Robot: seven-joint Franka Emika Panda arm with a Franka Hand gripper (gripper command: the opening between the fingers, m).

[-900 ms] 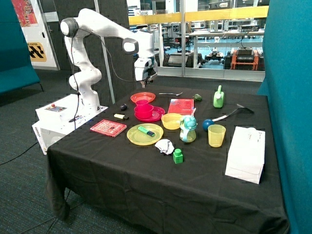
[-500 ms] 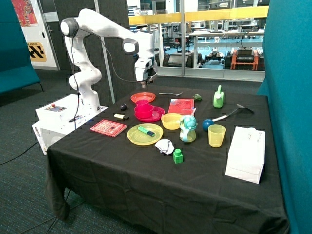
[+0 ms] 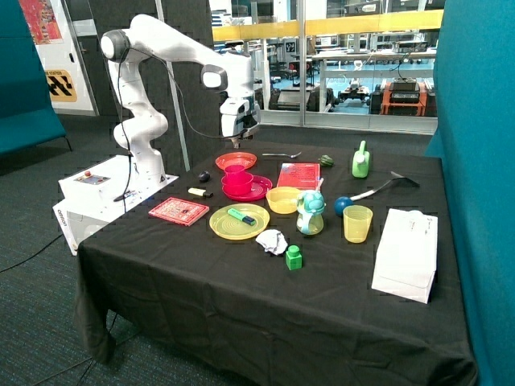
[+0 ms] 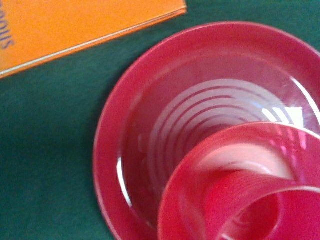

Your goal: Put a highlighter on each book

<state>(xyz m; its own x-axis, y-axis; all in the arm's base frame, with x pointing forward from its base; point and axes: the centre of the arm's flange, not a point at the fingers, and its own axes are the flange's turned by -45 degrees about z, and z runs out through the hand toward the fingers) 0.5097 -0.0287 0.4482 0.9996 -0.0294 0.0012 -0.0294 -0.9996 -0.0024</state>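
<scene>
The arm reaches out over the far side of the black table (image 3: 241, 305), and the gripper (image 3: 234, 138) hangs in the air above the orange-red plate (image 3: 236, 160), touching nothing; whether the claw is released or clenched I cannot tell, since its tips are too small in the outside view and do not show in the wrist view. The wrist camera looks straight down on the pink plate (image 4: 120, 150) with the pink cup (image 4: 240, 200) sitting in it, and a corner of an orange-covered book (image 4: 75, 25) lies apart from the plate's rim on the dark cloth. On to the task's things in the outside view: one red book (image 3: 179, 211) lies flat near the table edge closest to the robot's base, at about nine o'clock from the yellow plate (image 3: 221, 229), with nothing on its cover. The other red book (image 3: 298, 174) lies flat at roughly three o'clock from the pink plate (image 3: 259, 191), and it looks bare too. A green highlighter (image 3: 241, 216) rests inside the yellow plate, and a yellow highlighter (image 3: 199, 192) lies on the cloth at about one o'clock from the first red book, just beside the pink plate. So neither book carries a highlighter yet.
</scene>
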